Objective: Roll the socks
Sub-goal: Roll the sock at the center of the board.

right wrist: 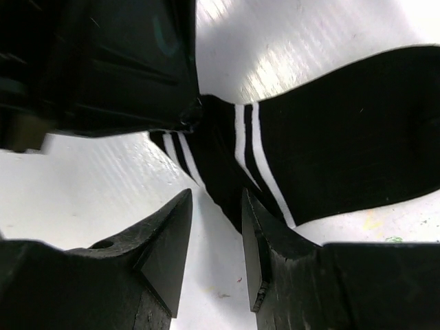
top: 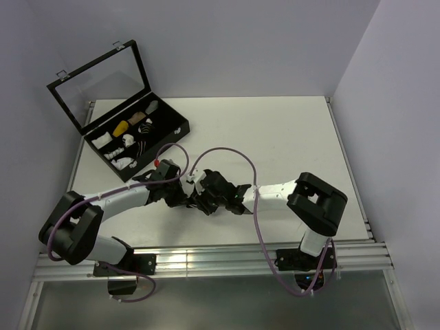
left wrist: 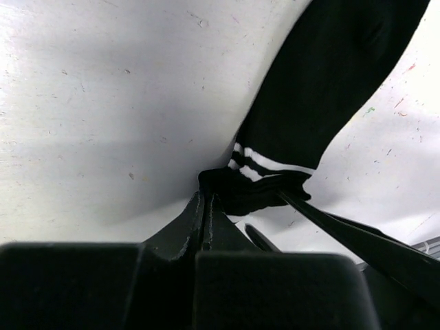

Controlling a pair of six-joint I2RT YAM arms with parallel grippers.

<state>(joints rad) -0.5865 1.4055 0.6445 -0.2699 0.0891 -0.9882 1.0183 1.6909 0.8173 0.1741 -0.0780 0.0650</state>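
Counter (top: 275, 130), white and lightly scuffed, fills a walled booth seen from above. Two arms reach in from its near edge, the left arm (top: 117, 196) and the right arm (top: 275, 192), bending toward each other until their wrists meet around the middle of the near half. An open black case (top: 177, 122) holding small rolled bundles (top: 124, 137) sits at the far left corner, close beside the left arm. The socks (right wrist: 344, 144), black with thin white stripes, lie on the counter under that meeting point, mostly hidden from above. The left jaws are together and appear to pinch the bunched cuff (left wrist: 254, 189) at their tips. The right jaws stand apart, tips just beside the striped cuff, gripping nothing. The likely risk is crowding. The two sets of jaws nearly touch, so closing or turning the right pair could knock the left, or catch only one layer and leave a loose roll. A pull could also slide the fabric out of the thin pinch. Open counter lies toward the far side and the right, and the near edge is close behind the wrists.
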